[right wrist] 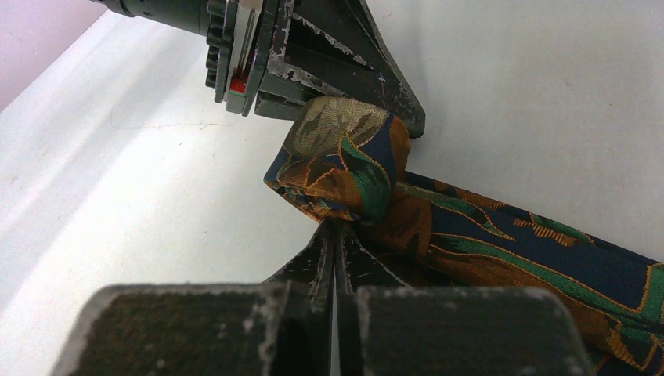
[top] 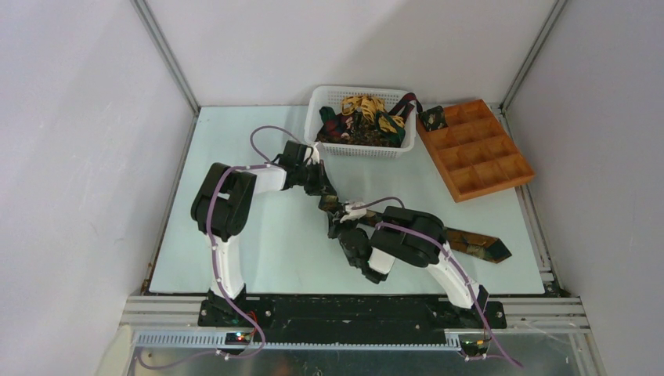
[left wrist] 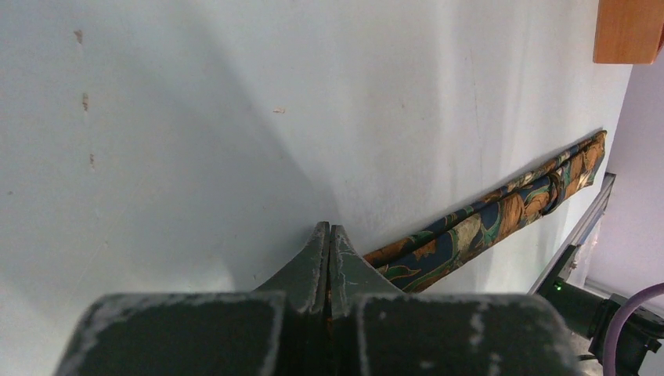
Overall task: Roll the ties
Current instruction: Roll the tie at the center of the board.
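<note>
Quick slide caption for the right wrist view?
Right gripper and left gripper, both shut, flank the patterned tie's partly rolled end.

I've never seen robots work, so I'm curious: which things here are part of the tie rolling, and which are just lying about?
In the job: the patterned tie, rolled at one end; the heap of ties; the left gripper and right gripper, both shut at the roll.
Just there: the white basket, holding that heap; the wooden compartment tray.
</note>
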You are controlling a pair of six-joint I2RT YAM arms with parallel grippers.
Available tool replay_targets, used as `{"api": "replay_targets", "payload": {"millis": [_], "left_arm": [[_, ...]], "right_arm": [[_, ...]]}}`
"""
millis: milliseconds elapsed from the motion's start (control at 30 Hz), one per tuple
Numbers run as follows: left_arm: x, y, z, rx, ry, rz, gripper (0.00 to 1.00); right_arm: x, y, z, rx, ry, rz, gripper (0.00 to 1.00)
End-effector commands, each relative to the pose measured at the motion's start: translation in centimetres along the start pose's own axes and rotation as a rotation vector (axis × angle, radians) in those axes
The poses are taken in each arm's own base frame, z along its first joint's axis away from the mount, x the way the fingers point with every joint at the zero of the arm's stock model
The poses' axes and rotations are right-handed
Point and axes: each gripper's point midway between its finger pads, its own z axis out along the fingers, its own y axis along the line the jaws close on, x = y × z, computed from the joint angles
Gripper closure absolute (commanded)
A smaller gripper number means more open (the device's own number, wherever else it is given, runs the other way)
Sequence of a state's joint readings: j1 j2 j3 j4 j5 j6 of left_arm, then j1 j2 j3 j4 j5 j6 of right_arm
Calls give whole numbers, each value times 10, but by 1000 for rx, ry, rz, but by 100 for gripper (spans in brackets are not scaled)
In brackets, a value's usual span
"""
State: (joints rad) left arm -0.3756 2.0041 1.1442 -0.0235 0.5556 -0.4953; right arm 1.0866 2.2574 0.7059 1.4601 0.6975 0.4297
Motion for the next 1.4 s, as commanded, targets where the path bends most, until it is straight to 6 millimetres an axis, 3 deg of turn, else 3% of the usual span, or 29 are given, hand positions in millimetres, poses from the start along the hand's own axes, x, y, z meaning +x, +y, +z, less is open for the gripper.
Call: {"api": "replay_targets", "payload": {"millis": [0, 900, 1367], "left_arm": [[-3, -7, -8, 10, 1, 20, 100], [-3, 10, -12, -4, 17, 10, 100], [0, 9, -12, 3, 35, 25, 100]], "right_arm": [[-13, 6, -2, 1, -48, 12, 100], [-34, 12, -2, -10, -86, -31, 100], [-32, 4, 5, -13, -76, -31, 100]]}}
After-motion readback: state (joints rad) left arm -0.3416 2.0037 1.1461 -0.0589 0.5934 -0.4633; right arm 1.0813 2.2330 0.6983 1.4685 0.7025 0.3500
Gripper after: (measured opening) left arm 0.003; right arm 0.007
